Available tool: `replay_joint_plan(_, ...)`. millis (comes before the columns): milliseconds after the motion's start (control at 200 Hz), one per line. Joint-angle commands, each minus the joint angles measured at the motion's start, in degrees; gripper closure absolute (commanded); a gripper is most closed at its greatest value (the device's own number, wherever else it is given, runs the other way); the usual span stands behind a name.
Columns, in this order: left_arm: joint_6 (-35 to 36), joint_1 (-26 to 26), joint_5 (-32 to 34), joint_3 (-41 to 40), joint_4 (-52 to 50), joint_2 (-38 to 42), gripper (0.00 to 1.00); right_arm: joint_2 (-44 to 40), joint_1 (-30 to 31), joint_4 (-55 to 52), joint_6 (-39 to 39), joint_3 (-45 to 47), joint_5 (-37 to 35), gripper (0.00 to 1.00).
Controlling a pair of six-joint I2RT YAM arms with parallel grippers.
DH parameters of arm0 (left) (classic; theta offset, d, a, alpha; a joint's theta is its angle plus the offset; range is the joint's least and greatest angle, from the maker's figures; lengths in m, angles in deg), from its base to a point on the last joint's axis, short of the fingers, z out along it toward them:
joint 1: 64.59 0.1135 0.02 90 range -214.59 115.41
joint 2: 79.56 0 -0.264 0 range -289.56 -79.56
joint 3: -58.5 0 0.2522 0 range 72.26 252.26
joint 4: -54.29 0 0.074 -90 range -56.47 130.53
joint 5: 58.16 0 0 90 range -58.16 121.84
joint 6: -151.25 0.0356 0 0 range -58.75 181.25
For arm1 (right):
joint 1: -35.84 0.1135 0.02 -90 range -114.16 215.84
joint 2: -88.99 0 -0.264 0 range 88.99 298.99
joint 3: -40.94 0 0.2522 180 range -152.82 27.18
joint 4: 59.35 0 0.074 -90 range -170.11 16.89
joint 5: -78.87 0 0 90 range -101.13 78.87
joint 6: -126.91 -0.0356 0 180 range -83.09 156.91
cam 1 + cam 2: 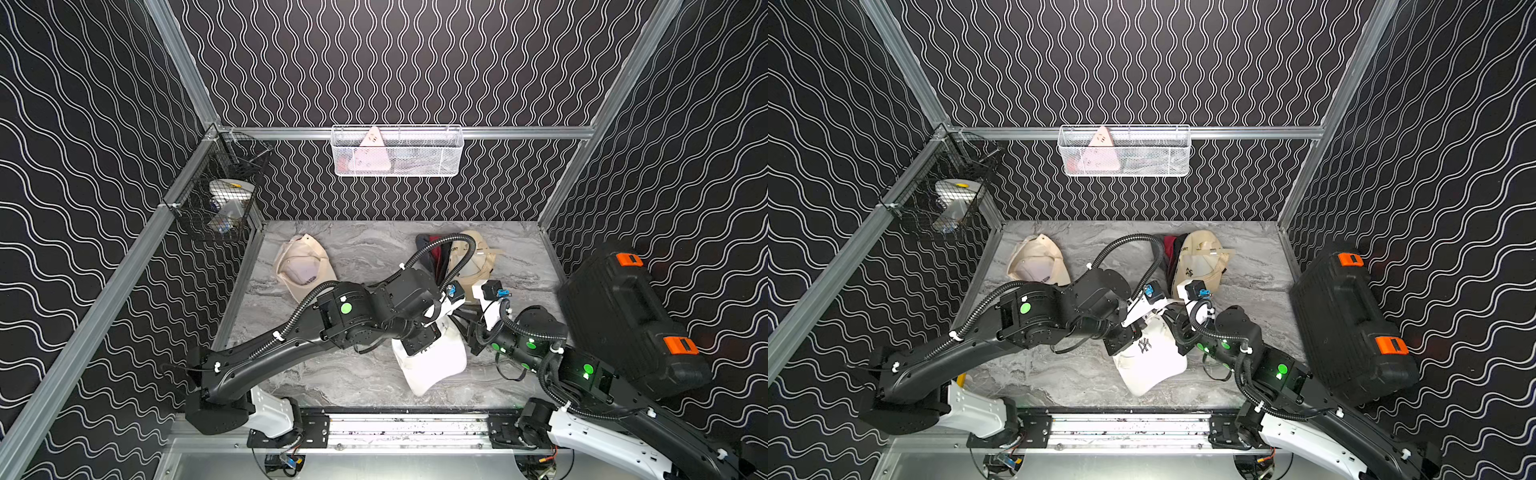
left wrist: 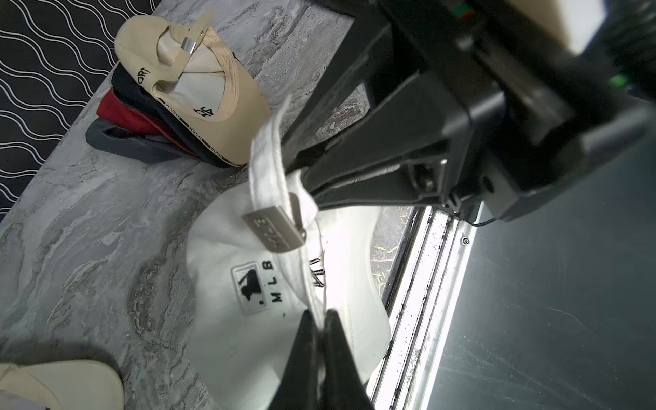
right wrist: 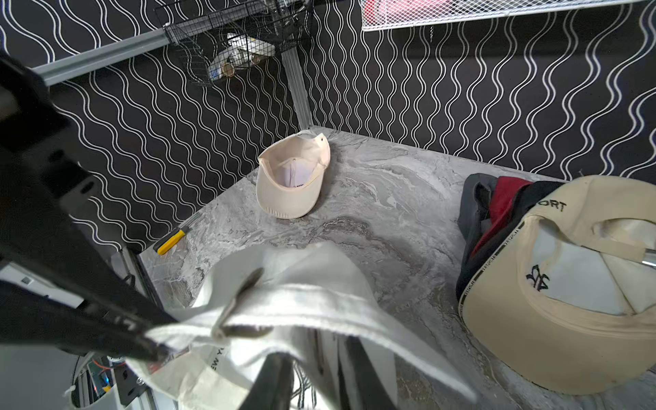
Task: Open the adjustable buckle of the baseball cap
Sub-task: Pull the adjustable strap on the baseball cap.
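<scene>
White cotton, the baseball cap [image 1: 432,365] sits at the lower centre of the frame in both top views, over the near half of the table between the two arms. Its long axis runs up and down the frame, leaning slightly left. The brim end points to the lower edge and hangs above the tabletop [image 1: 365,257]. The back of the crown is raised at the upper end, where the grippers meet.

In the left wrist view the adjustable strap [image 2: 269,156] runs in a line from the left gripper [image 2: 321,321] to the fingers of the right arm. The left gripper's jaws are pinched tight on the fabric. The metal buckle [image 2: 275,230] hangs on the strap between the two grippers, nearer the right arm's fingers, with its flat plate tilted off the strap. The strap's free end sticks out past those fingers. The right gripper [image 3: 316,351] has its jaws a little apart with the strap lying across them. The blur there makes it hard to say whether the pads touch the fabric.

The tabletop is grey marbled stone, walled by black panels with white wavy lines. A cream cap [image 1: 303,266] lies upside down at the table's upper left. A stack of caps [image 1: 469,257] with a beige one on top sits at the upper right. A white mesh basket [image 1: 397,151] hangs on the back wall and a black wire basket [image 1: 220,199] in the left corner. A black case [image 1: 623,316] with orange latches stands at the right edge. A yellow-handled tool [image 3: 172,241] lies against the left wall.
</scene>
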Motion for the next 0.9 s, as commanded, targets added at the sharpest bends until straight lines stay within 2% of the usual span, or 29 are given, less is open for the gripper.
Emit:
replay_joint_plan(0,-0.4,0.0,-0.9,1.1,0.0,-0.3,1.0,0.7,-0.1,0.1,0.4,-0.5,3.1,0.74)
replay_joint_plan(415,-0.4,0.0,-1.2,2.4,-0.8,-0.9,1.0,0.9,-0.1,-0.2,1.4,-1.7,6.4,0.61)
replay_joint_plan(570,-0.4,0.0,-1.9,3.0,-1.5,-1.3,1.0,2.2,0.1,0.3,1.7,-2.7,7.7,0.61)
replay_joint_plan(766,-0.5,0.0,-1.7,3.0,-1.5,-0.9,1.0,1.9,0.0,0.6,1.7,-2.1,7.1,0.69)
replay_joint_plan(896,-0.5,0.0,-1.0,3.1,-1.4,-0.8,1.0,1.1,0.0,0.2,1.4,-1.7,6.9,0.67)
